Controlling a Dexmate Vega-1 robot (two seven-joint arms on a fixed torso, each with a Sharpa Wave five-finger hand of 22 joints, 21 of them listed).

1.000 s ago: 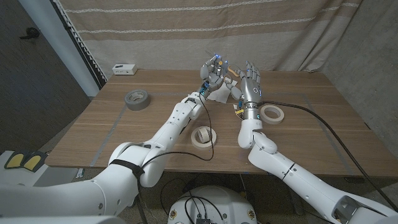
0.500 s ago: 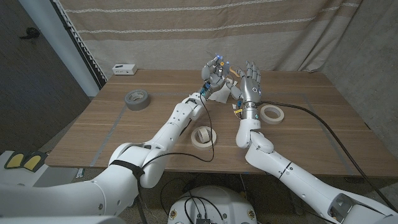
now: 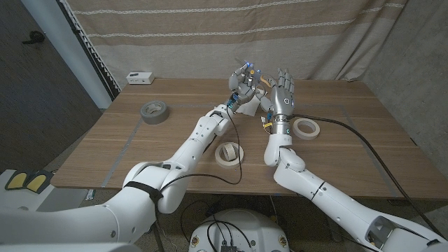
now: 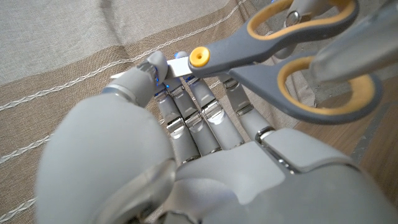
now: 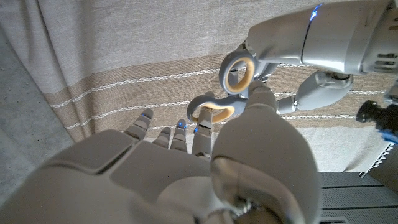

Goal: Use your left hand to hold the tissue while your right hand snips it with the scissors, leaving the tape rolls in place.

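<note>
Plainly the cutting step was not yet in hand: the scissors were held between the two hands, as for a handover. Both hands stood raised together over the far middle of the worktop (image 3: 336, 133). The left hand (image 3: 241, 84) had its fingers (image 4: 186, 124) closed on the scissors' blades, and the white tissue lay below them on the wood. The right hand (image 3: 282, 94) stood just beside it with its fingers (image 3: 283, 80) reaching upward, and it held the scissors (image 4: 280, 50) by the yellow-lined handles (one loop ringed a fingertip in the right wrist view, the other lay against the next fingers). The handle loops stood apart, which would suggest open blades, but I could not tell that for sure, since the blades themselves were mostly hidden behind the left fingers.

In the left wrist view the yellow pivot sat right at the tips of the left fingers, so the blades seemed to run between the left thumb and fingers, toward the curtain. No paper lay between the blades yet.

My judgement: the next move called for a firm right grip on the handles before the blades were let go by the left fingertips, which sat very near the pivot.

The three rolls lay well apart from both hands: a grey roll (image 3: 154, 111) out beyond the left forearm, a cream roll (image 3: 229, 153) under it, and a white roll (image 3: 306, 128) beside the right wrist.
</note>
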